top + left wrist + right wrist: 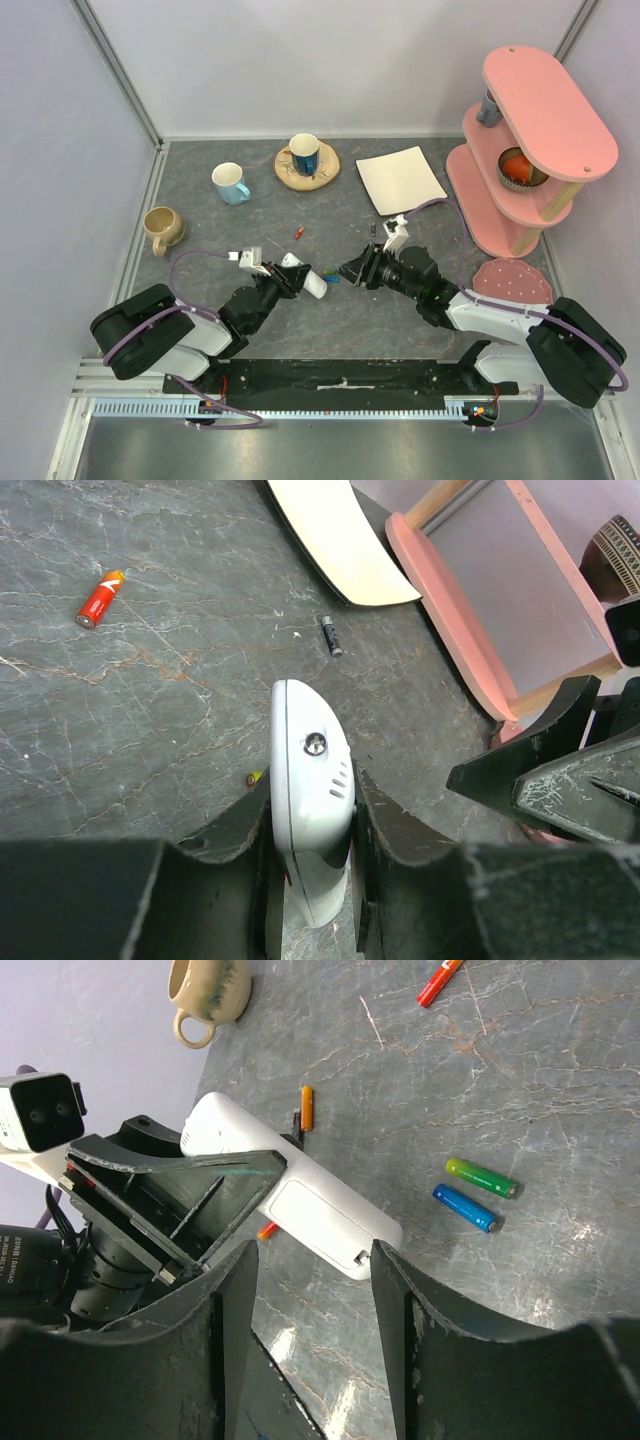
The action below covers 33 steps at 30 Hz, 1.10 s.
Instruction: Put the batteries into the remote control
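My left gripper [288, 274] is shut on the white remote control [310, 281], gripping it by its long edges [310, 780]. In the right wrist view the remote [300, 1195] shows its back with the battery cover closed. My right gripper [352, 270] is open and empty, its fingers [400, 1310] still short of the remote's free end. A green battery [482, 1178] and a blue battery [466, 1208] lie side by side on the table beside that end. A red-orange battery [298, 233] lies farther back [100, 598]. An orange battery [307, 1107] lies by the remote.
A small dark battery [331, 636] lies near the flat white plate [400, 178]. A beige mug [162, 228], a light blue mug [230, 183] and a mug on a wooden coaster [306, 160] stand at the back. A pink shelf [520, 150] and a pink pad [512, 280] stand to the right.
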### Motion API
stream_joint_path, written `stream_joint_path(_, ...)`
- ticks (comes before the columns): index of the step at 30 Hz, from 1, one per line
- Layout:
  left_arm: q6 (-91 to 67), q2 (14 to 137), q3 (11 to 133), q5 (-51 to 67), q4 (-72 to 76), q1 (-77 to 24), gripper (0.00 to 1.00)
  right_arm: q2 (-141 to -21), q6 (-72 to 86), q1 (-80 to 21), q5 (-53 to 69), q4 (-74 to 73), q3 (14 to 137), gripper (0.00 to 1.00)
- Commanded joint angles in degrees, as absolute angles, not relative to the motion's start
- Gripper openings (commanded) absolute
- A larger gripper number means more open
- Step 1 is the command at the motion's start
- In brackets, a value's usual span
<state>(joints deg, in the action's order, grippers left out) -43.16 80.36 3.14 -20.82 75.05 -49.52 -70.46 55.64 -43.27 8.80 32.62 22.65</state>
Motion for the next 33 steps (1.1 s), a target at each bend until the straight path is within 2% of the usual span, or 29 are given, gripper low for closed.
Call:
stream_joint_path(1,-39.82,80.33,3.78,-20.92,95.36,-49.39,0.02,-72.33,59.40,-43.24,9.93,38.13,24.35,0.54)
stream_joint_path(8,-36.92,80.42,4.74,-20.04,95.36,-49.39,0.02,-79.71,65.65,-44.12,11.51,48.16,23.20,0.47)
stream_joint_path(14,-36.56,80.60,5.01,-20.48,95.36,-49.39,0.02,-81.65,65.04,-45.26,11.60,47.03,24.34,0.45)
stream_joint_path(20,-37.18,80.33,5.71,-20.74,95.36,-49.39,0.02,-82.88,65.30,-45.61,11.43,47.37,24.08,0.47)
stream_joint_path(24,-37.44,80.07,6.15,-21.18,95.36,-49.39,0.02,-83.58,65.65,-45.79,11.34,47.28,23.91,0.53)
stream_joint_path(33,-38.58,79.63,6.50,-21.01,95.36,-49.39,0.02,-84.99,65.83,-46.23,11.51,48.43,24.43,0.52)
